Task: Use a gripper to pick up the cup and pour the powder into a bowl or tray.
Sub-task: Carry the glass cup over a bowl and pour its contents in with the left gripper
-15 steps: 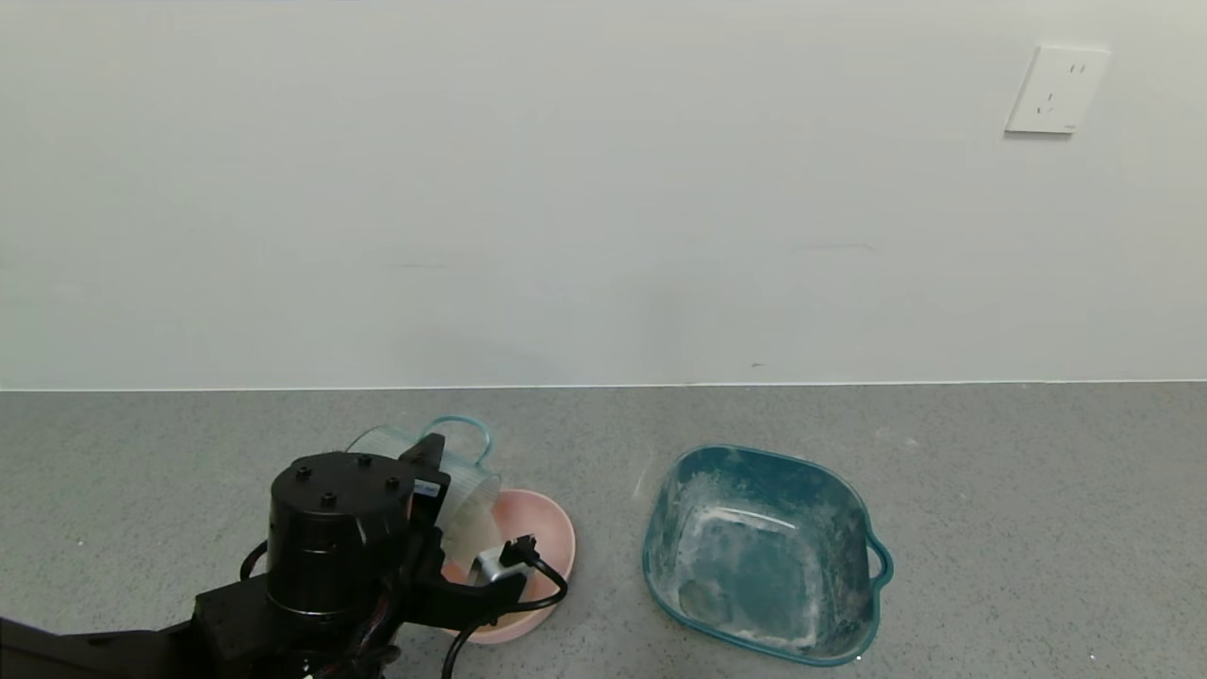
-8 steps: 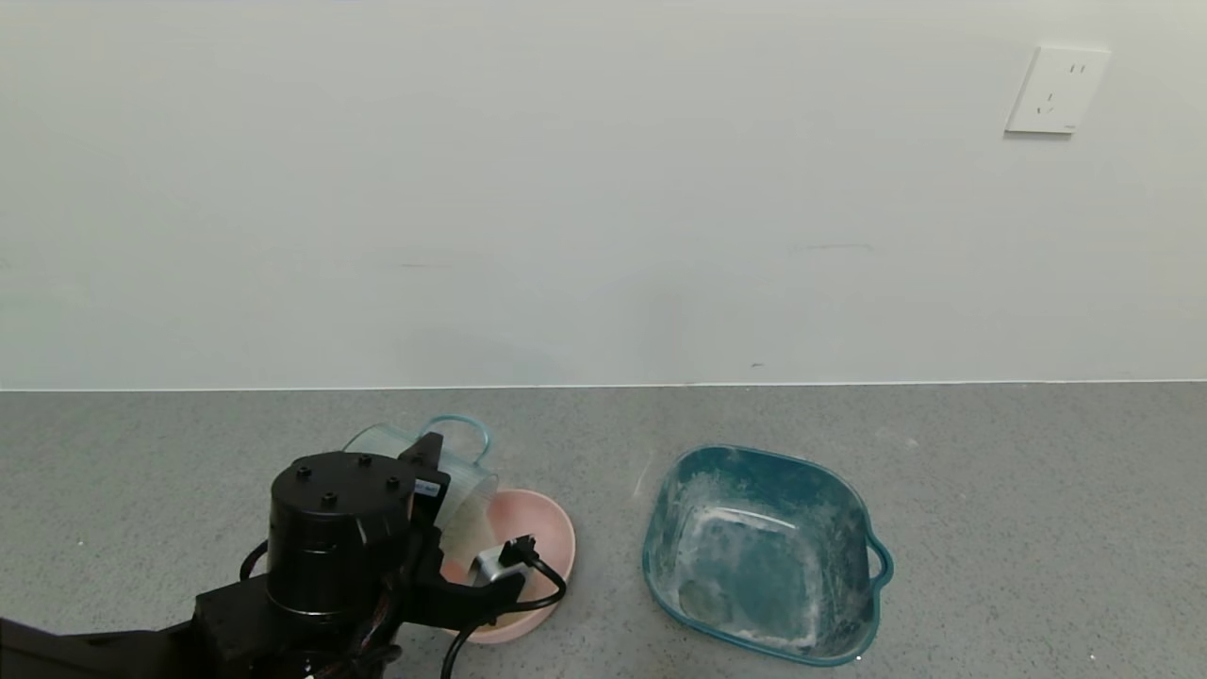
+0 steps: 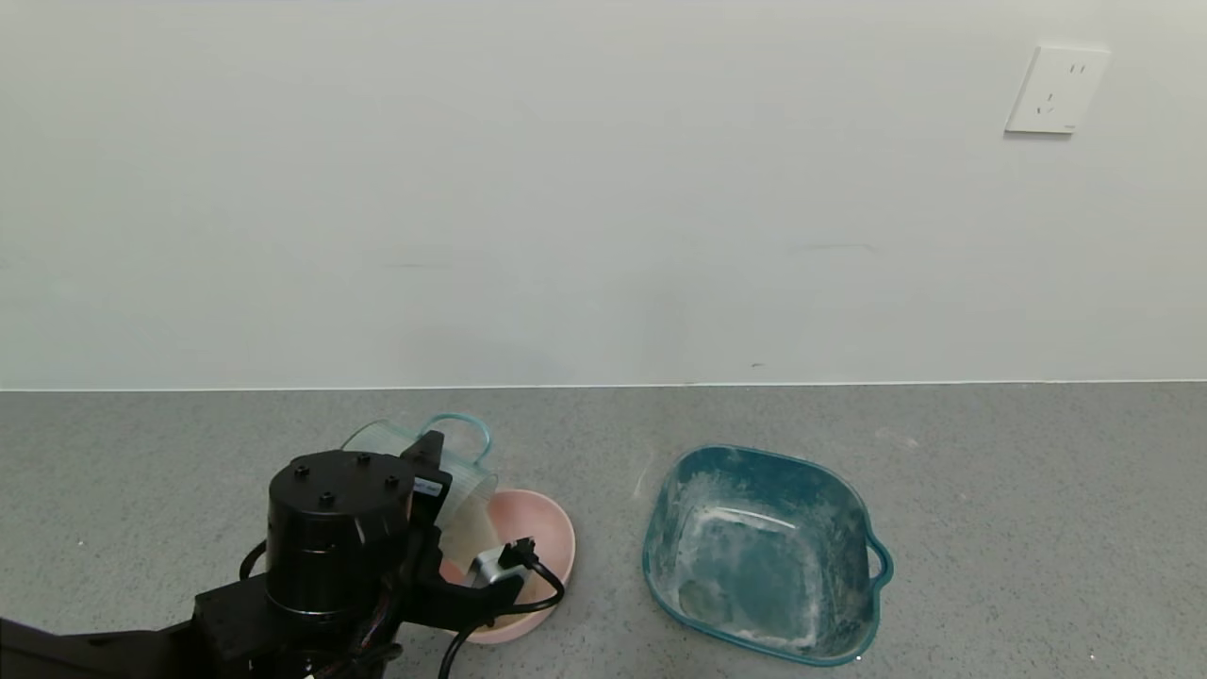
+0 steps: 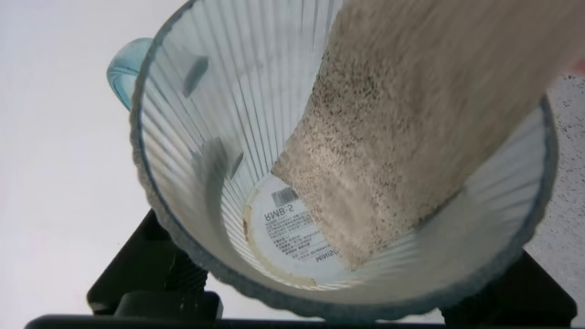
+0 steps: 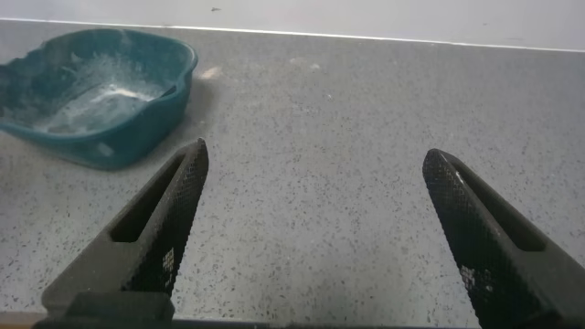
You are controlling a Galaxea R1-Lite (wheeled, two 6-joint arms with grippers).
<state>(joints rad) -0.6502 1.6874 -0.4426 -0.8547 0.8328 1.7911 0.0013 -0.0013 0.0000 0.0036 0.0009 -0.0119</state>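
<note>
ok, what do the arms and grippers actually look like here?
Left gripper: black claw on a fat black cylindrical wrist with bolt heads on top, looping black cables, a silver block and a small white label. Right gripper: two slim black fingers with dimpled inner pads.

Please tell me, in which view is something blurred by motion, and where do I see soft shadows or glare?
Left wrist view: the powder streaks out of the cup, smeared by motion. Head view: a faint soft shadow on the wall above the left gripper; no strong glare. Right wrist view: even light, the right gripper open.
</note>
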